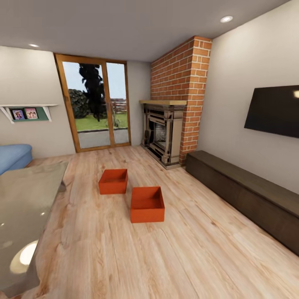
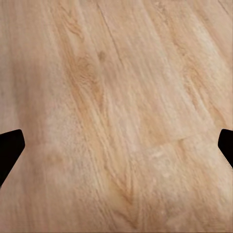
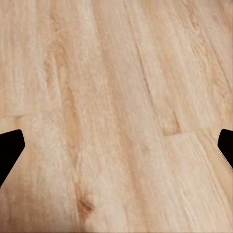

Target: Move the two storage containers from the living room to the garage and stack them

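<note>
Light wood-plank flooring (image 2: 116, 97) under the left pincer (image 2: 116, 145), dark fingertips (image 2: 9, 145) at opposite edges of the wrist view, spread wide, gripping nothing. Same under the right pincer (image 3: 116, 145): fingertips (image 3: 9, 145) far apart, empty, bare planks between them.

Glass tabletop (image 1: 25, 207) closest in the head view, at the robot's left, with a blue sofa (image 1: 14, 155) behind it. Ahead on the wood floor, well clear of both pincers, two red-orange open-top bins, mouths up. Nearer bin (image 1: 147, 204) slightly to the right, long axis running roughly away from the robot toward the fireplace side. Farther bin (image 1: 113, 181) just beyond and to the left, near its neighbour but apart from it, turned much the same way, maybe a touch angled. Beyond them a brick fireplace (image 1: 166, 133) and glass doors (image 1: 97, 106); long dark chest (image 1: 249, 193) along the right wall beneath a wall-mounted screen (image 1: 274, 110).
</note>
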Tool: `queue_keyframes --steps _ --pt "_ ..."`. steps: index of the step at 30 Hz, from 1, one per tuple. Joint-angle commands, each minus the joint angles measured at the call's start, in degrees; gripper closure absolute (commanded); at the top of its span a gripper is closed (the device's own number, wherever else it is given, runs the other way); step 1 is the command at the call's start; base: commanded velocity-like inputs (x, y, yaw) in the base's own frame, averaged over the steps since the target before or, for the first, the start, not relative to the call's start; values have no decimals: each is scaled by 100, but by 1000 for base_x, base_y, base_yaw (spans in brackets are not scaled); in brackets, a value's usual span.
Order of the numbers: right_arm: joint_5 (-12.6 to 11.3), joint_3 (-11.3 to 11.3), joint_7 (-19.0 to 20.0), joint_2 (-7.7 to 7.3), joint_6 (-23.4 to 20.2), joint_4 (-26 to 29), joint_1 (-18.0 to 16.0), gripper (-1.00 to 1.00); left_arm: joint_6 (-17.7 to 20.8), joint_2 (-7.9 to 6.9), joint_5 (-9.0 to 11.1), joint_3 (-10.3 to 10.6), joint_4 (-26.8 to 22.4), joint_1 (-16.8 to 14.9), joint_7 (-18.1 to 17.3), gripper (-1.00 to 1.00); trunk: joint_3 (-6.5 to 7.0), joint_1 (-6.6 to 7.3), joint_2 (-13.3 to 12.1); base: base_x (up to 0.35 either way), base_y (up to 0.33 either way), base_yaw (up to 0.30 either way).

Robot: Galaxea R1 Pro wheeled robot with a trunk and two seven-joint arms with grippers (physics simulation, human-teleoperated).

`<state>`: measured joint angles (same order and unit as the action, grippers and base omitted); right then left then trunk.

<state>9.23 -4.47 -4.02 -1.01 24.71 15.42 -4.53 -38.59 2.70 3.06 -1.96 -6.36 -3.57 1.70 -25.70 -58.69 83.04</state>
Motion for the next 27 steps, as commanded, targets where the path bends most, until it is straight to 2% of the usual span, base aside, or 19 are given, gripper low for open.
queue_keyframes --steps 1,27 --pt "17 -45 -42 -5 8 -4 -4 -100 -17 2 11 -15 4 -4 -3 -100 -6 -3 3 323 -4 15" --pt "18 -45 -64 -5 15 -4 -4 -100 -17 2 11 -15 6 -4 -3 -100 -6 -3 3 326 0 1"
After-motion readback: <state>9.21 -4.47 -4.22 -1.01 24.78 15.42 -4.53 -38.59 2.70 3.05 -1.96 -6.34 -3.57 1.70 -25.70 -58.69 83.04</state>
